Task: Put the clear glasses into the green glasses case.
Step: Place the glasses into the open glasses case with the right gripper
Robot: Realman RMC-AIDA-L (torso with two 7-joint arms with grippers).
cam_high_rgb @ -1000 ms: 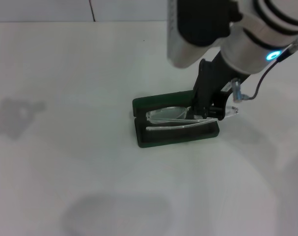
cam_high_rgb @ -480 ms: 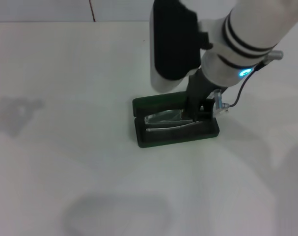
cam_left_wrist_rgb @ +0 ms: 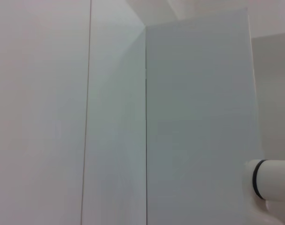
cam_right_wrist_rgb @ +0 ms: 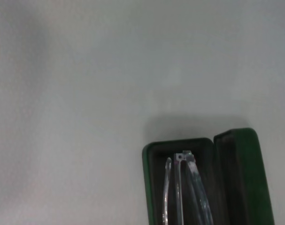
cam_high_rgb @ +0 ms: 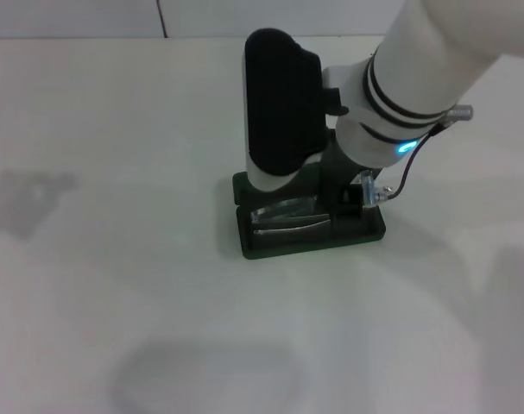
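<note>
With the glasses (cam_high_rgb: 289, 217) lying inside the open case (cam_high_rgb: 249, 244), the right gripper (cam_high_rgb: 346, 200) hangs over them, grip impossible to tell.

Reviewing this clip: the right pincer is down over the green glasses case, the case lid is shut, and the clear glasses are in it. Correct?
Not quite: the lid is open, not shut. The right wrist view shows the green glasses case with its lid swung back and the clear glasses lying in the dark-lined tray. In the head view the right pincer is down over the case, as you say.
</note>
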